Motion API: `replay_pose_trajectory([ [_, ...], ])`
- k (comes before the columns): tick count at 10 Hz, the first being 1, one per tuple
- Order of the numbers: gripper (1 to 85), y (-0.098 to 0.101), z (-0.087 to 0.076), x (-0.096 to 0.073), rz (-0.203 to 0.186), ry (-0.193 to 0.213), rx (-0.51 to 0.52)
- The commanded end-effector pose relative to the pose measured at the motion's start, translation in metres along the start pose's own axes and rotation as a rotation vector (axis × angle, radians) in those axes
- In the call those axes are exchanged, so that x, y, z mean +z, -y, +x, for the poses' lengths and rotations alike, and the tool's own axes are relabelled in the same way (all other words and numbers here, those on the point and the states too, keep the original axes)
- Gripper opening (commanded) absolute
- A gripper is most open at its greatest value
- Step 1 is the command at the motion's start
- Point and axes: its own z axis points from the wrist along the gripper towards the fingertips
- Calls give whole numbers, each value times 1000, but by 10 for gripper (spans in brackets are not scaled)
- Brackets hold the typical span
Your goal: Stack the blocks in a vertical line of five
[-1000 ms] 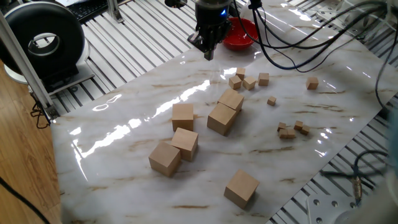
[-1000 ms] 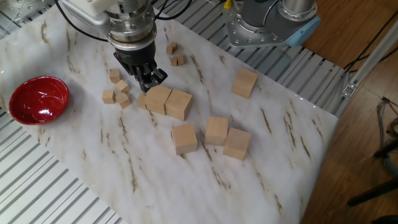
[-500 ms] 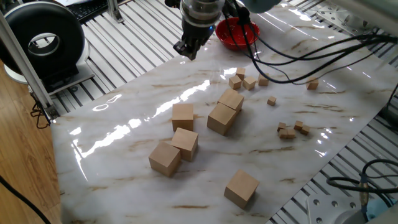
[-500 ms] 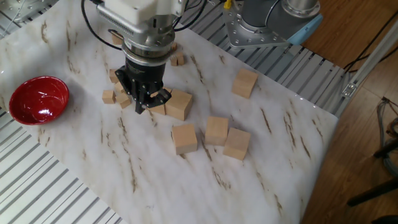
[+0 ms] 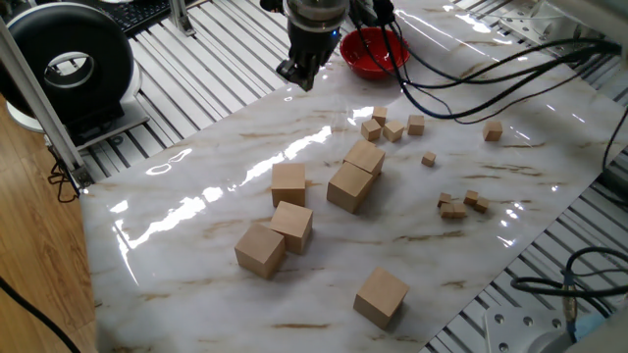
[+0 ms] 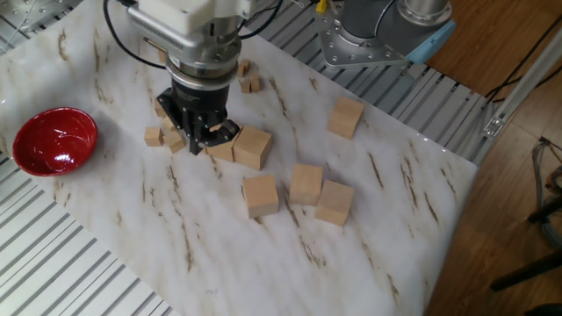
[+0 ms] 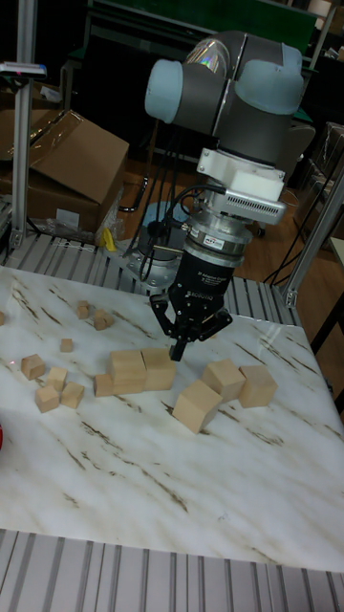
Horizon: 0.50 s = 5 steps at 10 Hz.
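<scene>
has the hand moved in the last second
Yes. In one fixed view the hand has shifted left; the blocks stayed put.

Six large plain tan wooden blocks lay unstacked on the table as I watched.

All were smooth, unpainted cubes resting flat, none on top of another. Two blocks point(image 5: 356, 175) sat touching side by side near the middle, face to face. Close by stood a single block point(image 5: 288, 183), upright and apart from that pair. Just toward the near edge, another two point(image 5: 278, 235) lay touching, both turned at an angle. The sixth block point(image 5: 380, 296) sat well apart from the rest, alone near the table's edge, also rotated. I saw no stack begun anywhere.
</scene>
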Motion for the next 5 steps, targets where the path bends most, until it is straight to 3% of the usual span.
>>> replay_pose_trajectory([
  [1, 10, 11, 12, -2, 5, -72, -8],
  [2, 10, 20, 15, -4, 33, -79, -24],
  [4, 10, 31, -9, -2, 80, 6, -66],
  [5, 10, 31, -10, 3, 71, -3, -81],
])
